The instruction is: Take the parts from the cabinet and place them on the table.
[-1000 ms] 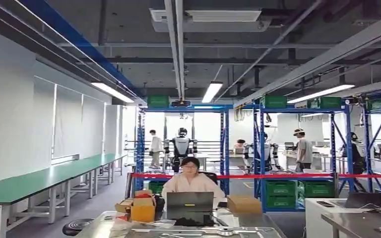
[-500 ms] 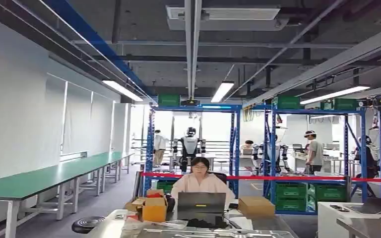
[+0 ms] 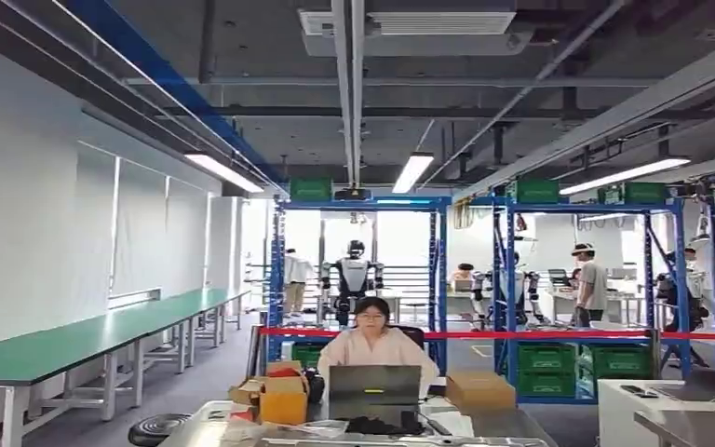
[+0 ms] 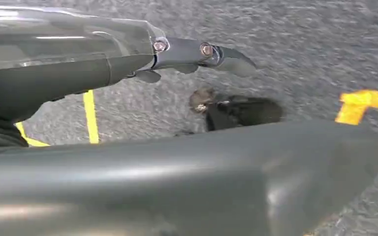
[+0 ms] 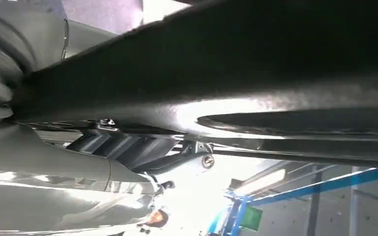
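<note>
The left robot hand (image 4: 128,123) hangs over grey floor (image 4: 300,44), fingers apart, holding nothing; the right robot hand (image 5: 128,162) — grip unclear. Metal parts (image 3: 400,440) lie on the desk (image 3: 512,424) — before a seated person (image 3: 372,345).

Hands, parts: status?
Left hand open, empty, over floor. Right hand: grip unclear. Table ahead; person seated behind it at laptop.

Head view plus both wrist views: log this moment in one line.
view: person seated at laptop behind table | left hand: empty, fingers apart, above floor | right hand: grasp cannot be told
</note>
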Available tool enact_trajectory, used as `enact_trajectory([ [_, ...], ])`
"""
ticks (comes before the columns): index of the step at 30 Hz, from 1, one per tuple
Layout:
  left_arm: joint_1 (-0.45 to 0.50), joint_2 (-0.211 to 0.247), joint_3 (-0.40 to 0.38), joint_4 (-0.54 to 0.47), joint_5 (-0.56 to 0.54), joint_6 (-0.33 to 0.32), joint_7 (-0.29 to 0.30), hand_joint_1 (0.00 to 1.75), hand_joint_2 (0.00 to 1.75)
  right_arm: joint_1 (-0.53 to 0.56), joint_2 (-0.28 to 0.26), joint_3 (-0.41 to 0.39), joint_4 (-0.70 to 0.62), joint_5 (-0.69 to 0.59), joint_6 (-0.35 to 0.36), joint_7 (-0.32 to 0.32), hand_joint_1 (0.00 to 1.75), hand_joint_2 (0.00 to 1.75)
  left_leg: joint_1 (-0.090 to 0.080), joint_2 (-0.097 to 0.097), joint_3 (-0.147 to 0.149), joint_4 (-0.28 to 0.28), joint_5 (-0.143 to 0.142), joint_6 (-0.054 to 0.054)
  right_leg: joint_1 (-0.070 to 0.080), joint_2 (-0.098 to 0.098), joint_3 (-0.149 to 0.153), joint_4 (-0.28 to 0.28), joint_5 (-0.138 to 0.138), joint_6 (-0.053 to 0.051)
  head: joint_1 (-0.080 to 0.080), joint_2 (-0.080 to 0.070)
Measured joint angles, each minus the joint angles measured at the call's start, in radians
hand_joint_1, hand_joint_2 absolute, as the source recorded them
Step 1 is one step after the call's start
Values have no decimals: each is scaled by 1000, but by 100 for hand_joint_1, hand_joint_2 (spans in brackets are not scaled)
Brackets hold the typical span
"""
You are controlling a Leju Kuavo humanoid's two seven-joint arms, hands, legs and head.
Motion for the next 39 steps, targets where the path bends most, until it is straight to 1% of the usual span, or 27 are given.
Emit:
enact_trajectory([
  [1,-2,0,0,0,0,0,0,0,0,-3,1,-3,-1,-2,-1,-2,175,175,-3,0,16,-29,-10,12,5,3,-1,9,-6,9,0,0],
  [2,-3,0,0,0,-2,0,0,0,0,-3,2,-6,-2,-5,-1,-3,175,175,-6,-1,11,-24,-17,25,4,2,-3,6,-6,12,0,0],
  [5,0,0,1,0,-3,1,0,0,0,-3,5,-12,-4,-14,1,-3,175,175,-5,-1,19,-29,-27,48,-2,1,7,-1,-20,24,0,0],
  [6,-2,0,1,0,-3,1,-1,0,0,-3,5,-16,-5,-18,2,-4,175,175,-6,0,26,-32,-31,54,-2,2,-1,29,-33,26,0,0],
  [7,-5,0,1,0,-3,1,-1,0,0,-6,6,-17,-6,-20,5,-4,175,175,-6,3,31,-33,-35,60,-1,2,-36,96,-62,27,0,0],
  [9,-6,0,1,0,-5,0,-1,0,0,-2,6,-20,-6,-24,11,-4,175,175,-11,9,37,-34,-42,68,0,2,-137,264,-120,28,0,0],
  [10,-6,0,1,0,-8,0,-1,0,0,1,6,-21,-5,-27,16,-3,175,175,-15,13,41,-33,-47,70,0,2,-184,329,-128,26,0,0],
  [11,-5,0,1,0,-9,0,-1,0,0,2,6,-22,-4,-28,19,-3,175,175,-18,17,50,-33,-54,71,1,2,-203,336,-106,23,-1,0],
  [12,-3,0,1,0,-9,0,-1,0,0,2,6,-23,-4,-29,21,-3,175,175,-21,22,61,-34,-61,72,3,2,-196,295,-60,18,0,0],
  [14,-4,0,2,0,-9,-1,-1,0,0,1,7,-26,-4,-31,24,-3,175,175,-28,31,86,-34,-77,71,16,-10,-142,136,54,-1,0,0],
  [15,-3,-1,2,1,-10,-2,-2,0,0,0,8,-27,-4,-32,26,-3,175,175,-28,36,92,-37,-84,70,29,-49,-123,80,80,-21,0,0],
  [16,-3,-3,3,2,-10,-3,-2,0,0,-1,9,-28,-3,-33,26,-1,175,175,-36,39,99,-37,-89,63,36,-68,-116,70,73,-28,0,0],
  [19,-3,-3,4,2,-10,-7,-3,0,0,-1,12,-32,-5,-24,21,5,175,175,-33,66,102,-50,-94,48,38,-40,-108,43,53,-34,0,0],
  [20,-6,-3,4,2,-10,-8,-4,0,0,0,12,-34,-5,-19,19,7,175,175,-38,74,107,-53,-99,42,30,-33,-97,24,59,-36,0,0],
  [21,-8,-2,4,2,-10,-8,-5,0,0,2,14,-34,-6,-16,19,9,175,175,-35,54,108,-39,-109,39,26,-30,-91,14,61,-36,-1,0],
  [23,-7,-2,5,2,-10,-10,-6,0,0,-4,18,-34,-6,-15,18,9,175,175,-27,22,50,78,-166,30,21,-24,-83,10,58,-42,0,0],
  [25,-2,-2,6,2,-10,-10,-6,0,0,1,19,-34,-6,-15,18,9,175,175,-19,15,-42,232,-216,20,20,-14,-75,11,50,-43,0,0],
  [26,2,-2,6,2,-10,-10,-6,0,0,3,19,-34,-5,-15,18,8,175,175,-16,15,-64,253,-204,16,18,-9,-69,11,45,-41,0,0],
  [27,4,-2,6,2,-10,-10,-6,0,0,4,20,-34,-4,-15,18,8,175,175,-13,15,-60,226,-169,13,16,-4,-61,11,39,-38,0,0],
  [29,3,-1,6,2,-10,-10,-6,0,0,3,21,-34,-4,-15,18,8,175,175,-6,15,-6,70,-52,8,11,2,-37,14,22,-28,0,0],
  [30,5,-1,6,2,-10,-10,-6,0,0,4,22,-34,-4,-15,18,7,175,175,-3,15,18,2,-15,6,10,3,-28,17,12,-21,0,0],
  [31,3,-1,6,2,-11,-10,-6,0,0,3,22,-34,-3,-15,18,6,175,175,-10,12,25,-1,-29,9,16,6,-28,21,6,-13,0,0],
  [32,1,-1,6,2,-11,-10,-7,0,0,3,22,-35,-3,-15,18,6,175,175,-9,13,37,-27,-49,26,15,9,-32,24,4,-6,-1,0],
  [34,3,-1,6,2,-11,-10,-7,0,0,5,23,-35,-4,-15,18,5,175,175,-15,11,32,-23,-50,39,12,7,-31,16,5,2,-1,0],
  [36,4,-1,6,2,-11,-9,-8,0,0,5,22,-37,-5,-15,18,5,175,175,-8,10,41,-34,-48,51,10,6,-27,25,-10,13,-1,0],
  [37,2,0,6,2,-11,-9,-9,0,0,3,22,-37,-5,-16,18,5,175,175,-8,10,46,-37,-50,57,10,6,-46,65,-31,15,-1,0],
  [39,0,0,6,2,-11,-9,-9,0,0,5,23,-37,-4,-16,18,5,175,175,-9,10,53,-39,-55,65,9,6,-131,219,-91,19,-1,0],
])
